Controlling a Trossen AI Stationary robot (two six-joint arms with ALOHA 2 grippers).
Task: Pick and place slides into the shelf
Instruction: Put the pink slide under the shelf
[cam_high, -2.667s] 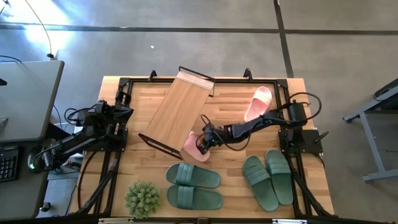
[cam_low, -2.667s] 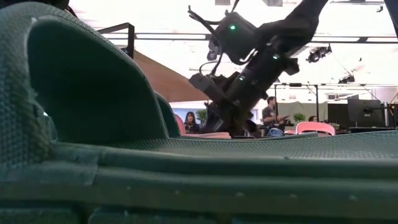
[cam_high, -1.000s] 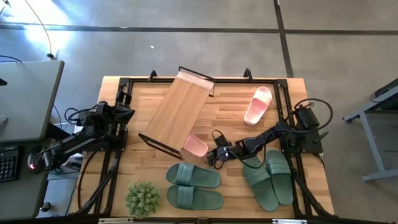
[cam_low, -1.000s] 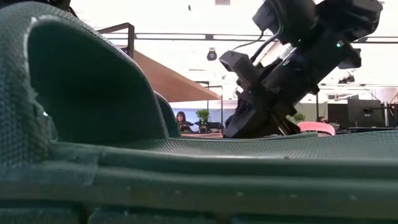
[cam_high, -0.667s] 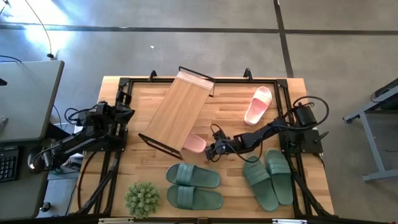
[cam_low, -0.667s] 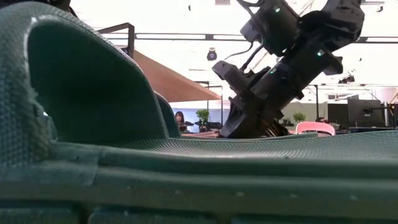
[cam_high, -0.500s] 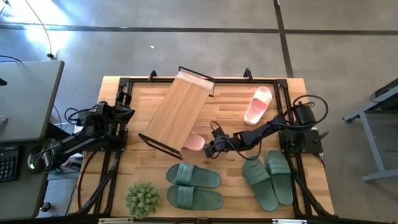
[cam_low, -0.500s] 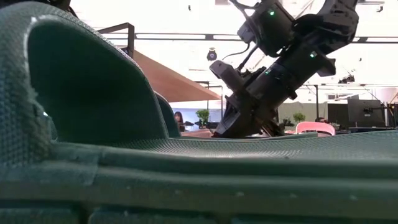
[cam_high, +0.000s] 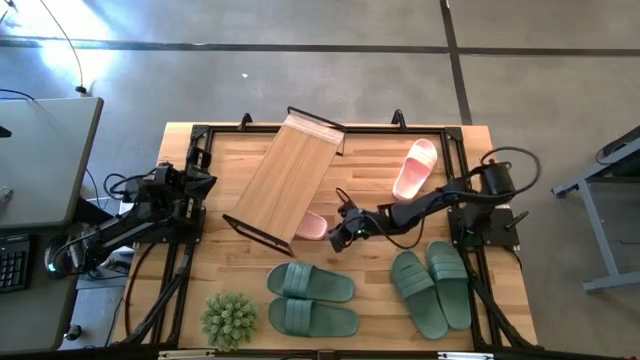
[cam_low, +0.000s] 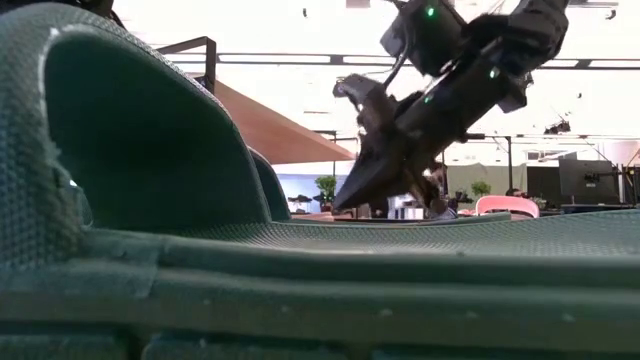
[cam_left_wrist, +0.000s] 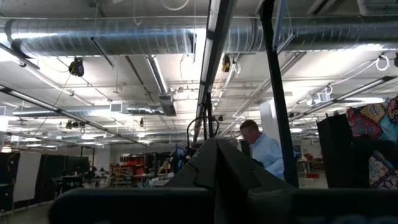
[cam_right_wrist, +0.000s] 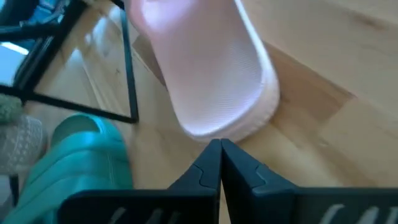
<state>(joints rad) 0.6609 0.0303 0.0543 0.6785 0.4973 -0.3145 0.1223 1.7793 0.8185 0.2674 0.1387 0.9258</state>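
Observation:
The shelf (cam_high: 290, 175), a bamboo board on a black frame, stands askew on the table's far left. One pink slide (cam_high: 312, 227) lies flat on the table with its strap end under the board's near edge; it also shows in the right wrist view (cam_right_wrist: 211, 74). My right gripper (cam_high: 337, 238) is shut at that slide's free end and slants down in the low view (cam_low: 345, 205). The second pink slide (cam_high: 415, 168) lies at the far right. Green pairs lie at the near middle (cam_high: 310, 300) and near right (cam_high: 432, 290). My left gripper (cam_left_wrist: 216, 146) is shut and parked at the left edge. My right gripper's shut fingertips (cam_right_wrist: 219, 148) meet the rim of the pink slide's rounded end away from the strap (cam_right_wrist: 217, 134). They come slanting down from the table's right side, along the slide. The slide lies sole-down on the table.
A spiky green plant ball (cam_high: 229, 320) sits at the near left. The near-middle green slide (cam_right_wrist: 81, 162) lies close beside my right gripper. A green slide (cam_low: 300, 280) fills the low view's foreground. Black frame rails run along the table's left and right sides.
My right gripper, shut, has gone toward the table's far and left, up to the pink slide's free end. The slide has slid a little farther under the shelf's board.

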